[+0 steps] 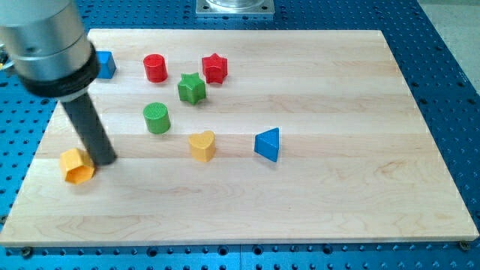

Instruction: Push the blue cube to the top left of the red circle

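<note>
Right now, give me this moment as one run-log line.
my tip: touching orange block, its right | blue cube: left of red circle, apart, part hidden by arm | push: not begun

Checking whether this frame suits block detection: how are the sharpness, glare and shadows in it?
Camera view: blocks such as the red cylinder and blue triangular block look crisp under even light with faint shadows; mild glare whitens the board; the nearby arm housing looks soft, hiding part of the blue cube; my tip touches the orange hexagonal block.
</note>
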